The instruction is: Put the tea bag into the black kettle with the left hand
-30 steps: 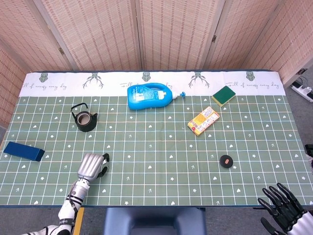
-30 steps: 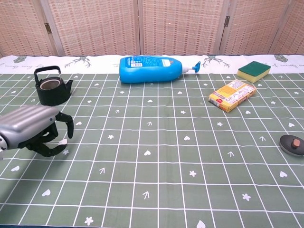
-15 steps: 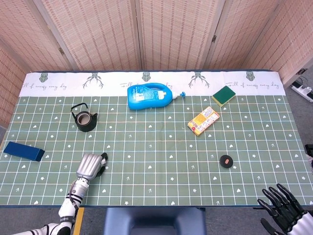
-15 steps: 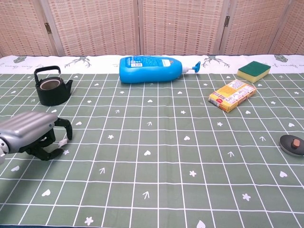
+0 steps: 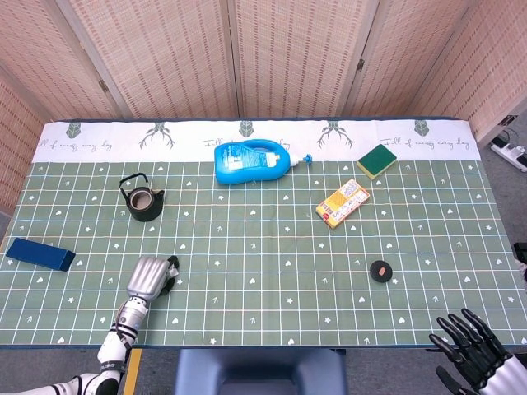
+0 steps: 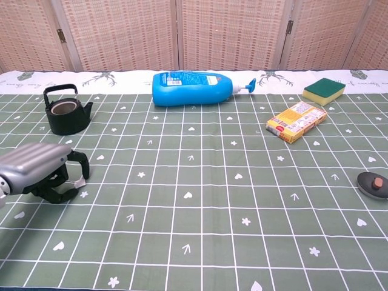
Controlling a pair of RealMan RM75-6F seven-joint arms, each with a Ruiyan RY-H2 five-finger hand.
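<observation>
The left hand [image 6: 42, 173] sits low at the left edge of the chest view, its silver back up and its dark fingers [image 6: 77, 167] curled down onto the table [image 6: 200, 206]. A small white scrap — by my reading the tea bag [image 6: 78, 183] or its tag — shows just under the fingertips, touching them. The hand looks closed around it, pinching it against the cloth, though the frames do not show whether the bag is off the table. In the head view the same hand [image 5: 151, 277] lies in the lower left of the frame, and the bag itself is hidden beneath it.

The black kettle [image 6: 65, 112] stands upright in the upper left of the chest view, above the hand in the frame and apart from it, its handle raised and its round mouth open, with no lid on it. The right hand [image 5: 473, 350] is at the bottom right corner of the head view, off the table, its fingers spread and holding nothing.

The step in hand seems to be the grasp. Next — if the pinch is secure — the hand would need to lift the bag, carry it up the frame until it is over the kettle's mouth, clear of the handle, and let go. The opening is narrow, so the release must be well centred.
</observation>
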